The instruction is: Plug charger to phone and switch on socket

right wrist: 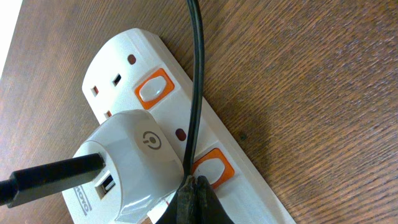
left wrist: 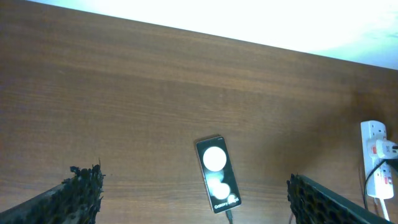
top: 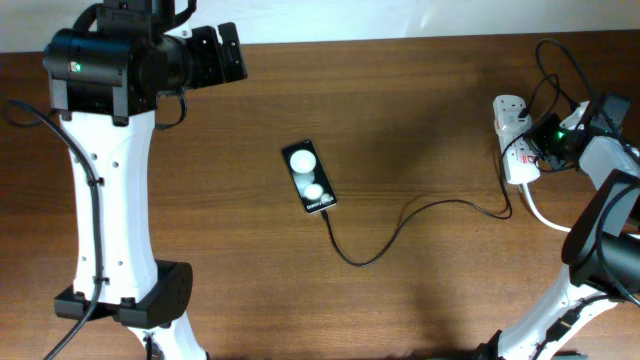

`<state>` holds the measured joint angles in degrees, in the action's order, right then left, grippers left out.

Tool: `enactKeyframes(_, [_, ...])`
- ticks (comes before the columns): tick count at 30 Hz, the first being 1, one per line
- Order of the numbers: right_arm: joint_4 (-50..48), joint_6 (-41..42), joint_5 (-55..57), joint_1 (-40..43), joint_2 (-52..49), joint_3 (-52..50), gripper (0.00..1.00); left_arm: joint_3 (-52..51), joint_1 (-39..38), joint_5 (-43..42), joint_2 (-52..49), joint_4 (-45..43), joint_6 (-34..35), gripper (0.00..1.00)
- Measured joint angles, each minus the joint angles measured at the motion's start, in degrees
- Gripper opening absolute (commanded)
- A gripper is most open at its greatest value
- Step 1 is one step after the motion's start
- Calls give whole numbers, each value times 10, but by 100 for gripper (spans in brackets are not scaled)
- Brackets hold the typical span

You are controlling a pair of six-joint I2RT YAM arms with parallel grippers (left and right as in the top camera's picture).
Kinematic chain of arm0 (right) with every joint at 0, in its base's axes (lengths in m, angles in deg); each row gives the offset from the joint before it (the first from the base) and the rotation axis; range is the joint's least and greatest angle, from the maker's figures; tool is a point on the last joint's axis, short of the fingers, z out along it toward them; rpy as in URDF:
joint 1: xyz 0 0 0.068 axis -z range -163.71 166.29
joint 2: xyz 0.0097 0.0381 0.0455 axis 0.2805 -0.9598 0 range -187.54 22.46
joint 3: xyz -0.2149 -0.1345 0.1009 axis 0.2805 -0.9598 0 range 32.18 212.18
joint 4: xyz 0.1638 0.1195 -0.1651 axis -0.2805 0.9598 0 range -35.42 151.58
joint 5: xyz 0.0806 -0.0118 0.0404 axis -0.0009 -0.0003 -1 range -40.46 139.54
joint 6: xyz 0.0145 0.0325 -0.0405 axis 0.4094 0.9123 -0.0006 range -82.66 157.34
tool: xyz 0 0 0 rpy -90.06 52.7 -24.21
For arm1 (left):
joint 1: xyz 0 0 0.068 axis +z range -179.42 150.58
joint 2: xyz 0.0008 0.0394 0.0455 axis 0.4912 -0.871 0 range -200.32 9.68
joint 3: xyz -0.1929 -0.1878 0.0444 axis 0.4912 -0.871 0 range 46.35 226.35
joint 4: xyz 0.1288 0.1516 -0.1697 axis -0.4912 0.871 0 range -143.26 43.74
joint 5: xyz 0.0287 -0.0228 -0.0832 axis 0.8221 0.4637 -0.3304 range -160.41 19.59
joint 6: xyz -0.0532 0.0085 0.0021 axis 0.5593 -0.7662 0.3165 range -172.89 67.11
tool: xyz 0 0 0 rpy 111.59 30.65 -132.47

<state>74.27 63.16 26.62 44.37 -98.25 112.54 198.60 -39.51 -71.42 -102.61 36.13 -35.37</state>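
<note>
Judged to be on the second step, the switching. Phone (top: 310,178) flat near the middle of the tabletop (top: 420,90), screen up, with the charger (top: 400,222) meeting its lower end and curving away to the socket (top: 510,118) at the right edge; looks plugged in, though the joint is too small to confirm. Right fingers (right wrist: 186,199) clenched together into one dark tip, poised at the socket's second orange-rimmed switch (right wrist: 208,167), touching or just above it, beside the white adapter (right wrist: 127,158) seated in the strip. Thin black cable (right wrist: 196,74) crossing in front and ending at that tip; cannot tell whether pinched there or merely passing. Cannot tell either whether the switch is on. Left fingers (left wrist: 81,193) released, spread wide, hovering well apart from the phone and holding nothing. Next, probably: a short, firm press with the closed tip straight down on the rocker beside the adapter, centred on the white pad rather than the orange rim, keeping the thin cable from cushioning the push. Calls for little travel and no sideways drag, lest the strip slide.
</note>
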Motion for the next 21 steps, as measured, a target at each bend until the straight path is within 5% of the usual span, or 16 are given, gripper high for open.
enactKeyframes(21, [-41,8,-7,9,-4,-7,4,0,0,0,0,0,0,99])
